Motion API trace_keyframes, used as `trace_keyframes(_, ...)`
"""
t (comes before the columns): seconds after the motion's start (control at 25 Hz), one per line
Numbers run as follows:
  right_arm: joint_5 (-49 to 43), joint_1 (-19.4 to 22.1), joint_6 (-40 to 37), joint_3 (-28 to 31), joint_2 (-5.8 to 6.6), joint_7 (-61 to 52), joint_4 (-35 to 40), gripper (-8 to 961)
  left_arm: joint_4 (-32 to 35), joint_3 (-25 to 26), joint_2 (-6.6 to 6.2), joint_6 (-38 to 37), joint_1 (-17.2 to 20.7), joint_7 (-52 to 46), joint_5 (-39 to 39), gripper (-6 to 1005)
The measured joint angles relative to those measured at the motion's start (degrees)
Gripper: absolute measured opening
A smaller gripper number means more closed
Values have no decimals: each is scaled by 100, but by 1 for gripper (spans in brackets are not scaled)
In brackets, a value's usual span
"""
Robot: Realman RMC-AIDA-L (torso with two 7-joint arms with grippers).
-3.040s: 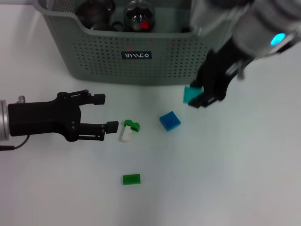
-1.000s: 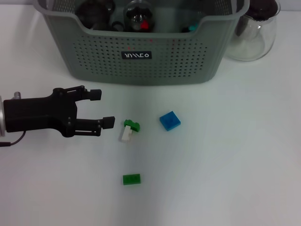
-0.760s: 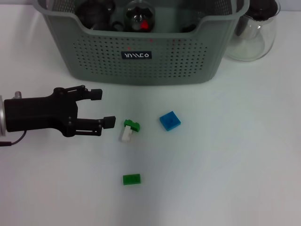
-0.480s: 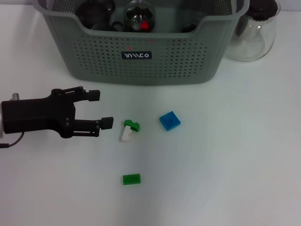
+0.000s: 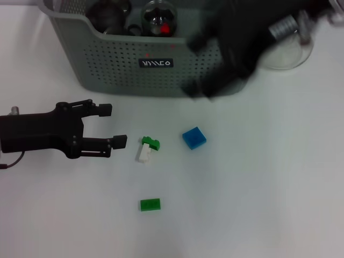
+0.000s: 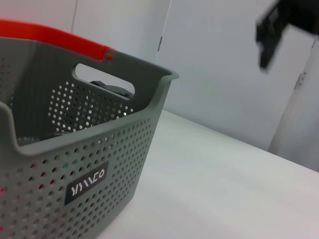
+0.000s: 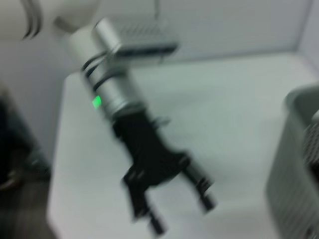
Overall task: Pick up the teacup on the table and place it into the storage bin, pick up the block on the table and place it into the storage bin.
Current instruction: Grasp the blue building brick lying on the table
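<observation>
The right gripper [image 5: 196, 67] is back in view, a dark blur in front of the bin [image 5: 161, 70]; 0.5 s ago it was out of frame, and 3 s ago it held a teal block near the bin, now gone, prob. dropped in. Its fingers look spread and empty. Likely coming for the next block. The left gripper [image 5: 113, 124] sits in front of the bin's left part, fingers apart, holding nothing, drifted slightly further left. 3 blocks lie below the bin, unmoved: blue block [image 5: 193, 137], green-white block [image 5: 147, 149], green block [image 5: 150, 204].
</observation>
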State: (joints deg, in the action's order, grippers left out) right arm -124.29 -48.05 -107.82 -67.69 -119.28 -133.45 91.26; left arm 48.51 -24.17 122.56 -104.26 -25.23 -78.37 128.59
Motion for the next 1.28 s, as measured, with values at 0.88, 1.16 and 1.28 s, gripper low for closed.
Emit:
trace_keyframes(0.88, -1646, -925, 2770, -1999, -161, -19, -4241, 823, -19, -1, 7, -15, 21, 23, -1, 884)
trace_keyframes(1.16, -1360, -1106, 3338, -2602, -166, -1223, -4447, 822, -31, -1, 12, -12, 27, 36, -1, 883)
trace_keyframes(1.28, -1360, -1132, 3482, -2937, -169, -1760, -4460, 823, -38, -1, 14, -14, 24, 44, -1, 883)
